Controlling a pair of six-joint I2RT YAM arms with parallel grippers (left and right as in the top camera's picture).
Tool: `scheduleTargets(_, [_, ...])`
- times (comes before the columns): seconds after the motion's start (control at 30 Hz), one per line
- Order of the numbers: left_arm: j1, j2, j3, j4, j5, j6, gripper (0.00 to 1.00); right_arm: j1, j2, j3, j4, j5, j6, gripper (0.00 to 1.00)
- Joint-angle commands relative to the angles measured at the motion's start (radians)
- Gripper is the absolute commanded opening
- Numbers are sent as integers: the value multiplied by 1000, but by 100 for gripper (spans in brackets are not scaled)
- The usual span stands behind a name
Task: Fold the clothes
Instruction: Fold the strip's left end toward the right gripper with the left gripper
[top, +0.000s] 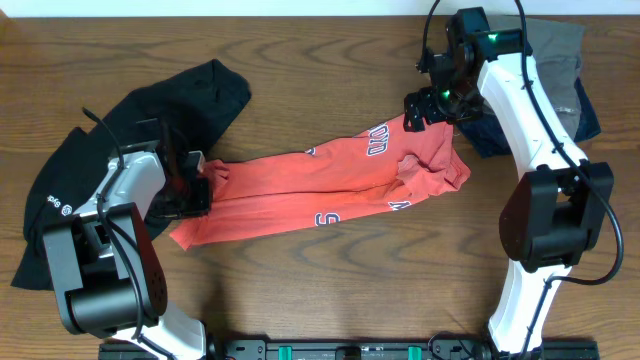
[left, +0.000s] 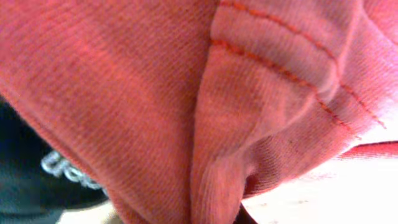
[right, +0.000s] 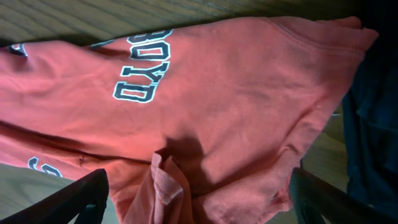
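The orange-red T-shirt (top: 320, 190) lies stretched out in a crumpled band across the middle of the table, its white-and-navy lettering (right: 142, 70) facing up. My left gripper (top: 200, 186) is shut on the shirt's left end, and red fabric (left: 186, 106) fills the left wrist view. Over the shirt's right end hangs my right gripper (top: 422, 108), open, with its dark fingers (right: 81, 199) spread to either side of a bunched fold (right: 166, 186) and not touching it. The black top (top: 150, 110) with a small white logo (left: 62, 168) lies spread at the far left, under my left arm.
A grey garment (top: 555, 55) and a navy one (right: 373, 124) lie piled at the back right, close to the shirt's right end and under my right arm. Bare wooden table (top: 330, 290) shows in front of the shirt.
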Motion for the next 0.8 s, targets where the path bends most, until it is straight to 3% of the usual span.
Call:
scheduleTargets(0.0, [5, -37, 57, -43, -1, -35, 6, 14, -6, 13, 0, -44, -13, 88])
scheduleTargets(0.33, [5, -238, 207, -215, -26, -66, 6, 54, -5, -31, 6, -80, 55, 69])
scheduleTargets(0.63, [4, -267, 208, -219, -26, -66, 6, 106, -5, -221, 144, -200, 110, 13])
scheduleTargets(0.77, [-4, -267, 208, -216, 33, -65, 6, 104, -4, -258, 191, -200, 133, 8])
